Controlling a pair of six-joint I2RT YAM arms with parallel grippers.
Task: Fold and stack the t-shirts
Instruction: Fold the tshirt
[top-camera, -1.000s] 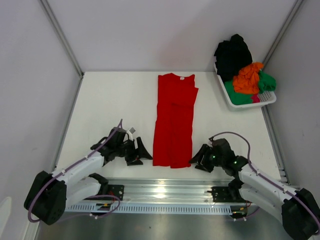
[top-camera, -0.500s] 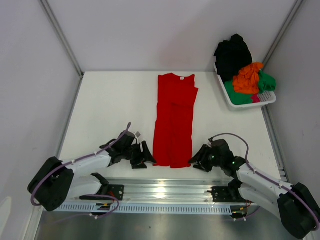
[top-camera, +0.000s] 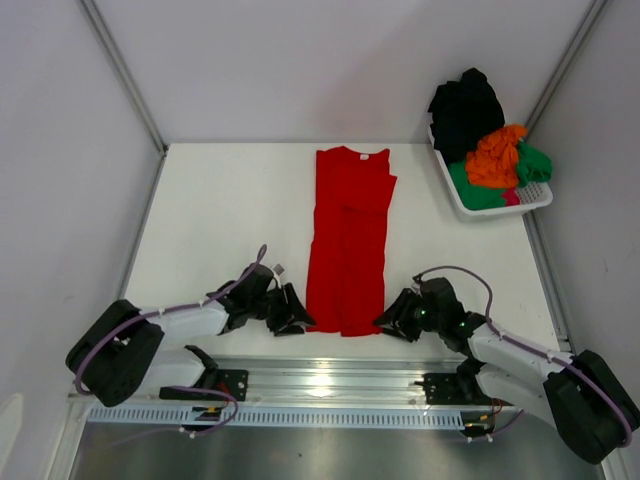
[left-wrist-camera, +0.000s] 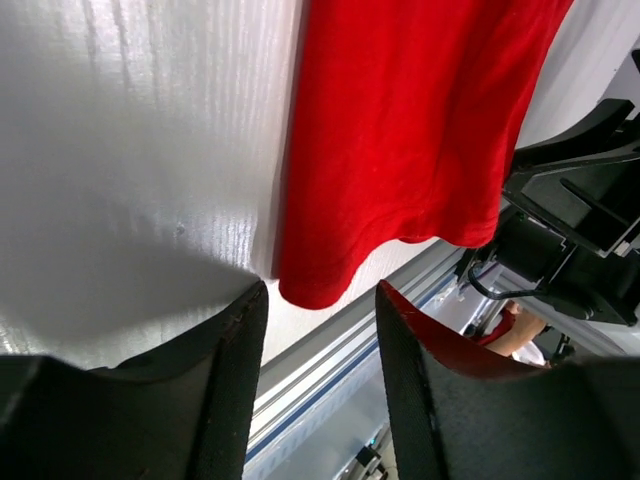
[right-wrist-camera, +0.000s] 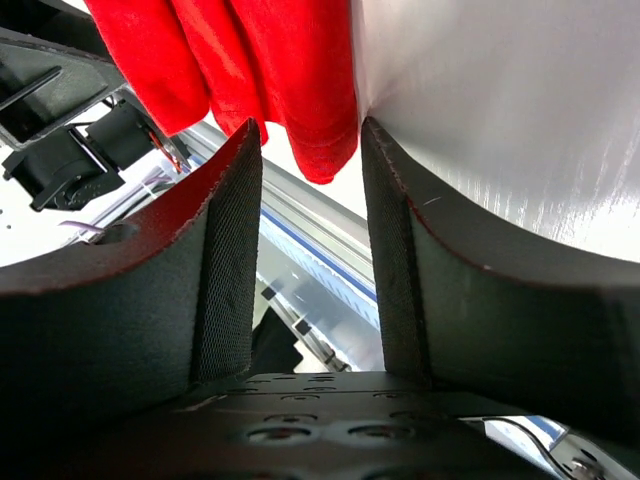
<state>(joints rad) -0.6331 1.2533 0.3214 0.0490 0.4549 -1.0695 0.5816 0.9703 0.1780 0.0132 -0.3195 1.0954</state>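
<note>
Top external view: you are bracketing the hem corners of the red t-shirt (top-camera: 348, 240), one gripper at each.

The red t-shirt is lying flat as a long narrow strip down the middle of the table (top-camera: 220, 220), collar toward the far edge and hem just short of the near edge, so both bottom corners are sitting within reach of your arms. The left gripper (top-camera: 295, 312) is resting at the hem's left corner and the right gripper (top-camera: 392, 318) at its right corner. In the wrist views each pair of jaws is standing partly open, a corner of red hem showing in the gap at the fingertips, and nothing is being pinched yet. You are probably lining up to lift the hem and carry it toward the collar. The black (top-camera: 465, 110), orange (top-camera: 497, 155), green (top-camera: 535, 160) and pink (top-camera: 512, 198) shirts are sitting heaped in the white basket (top-camera: 480, 205) at the far right corner.
</note>
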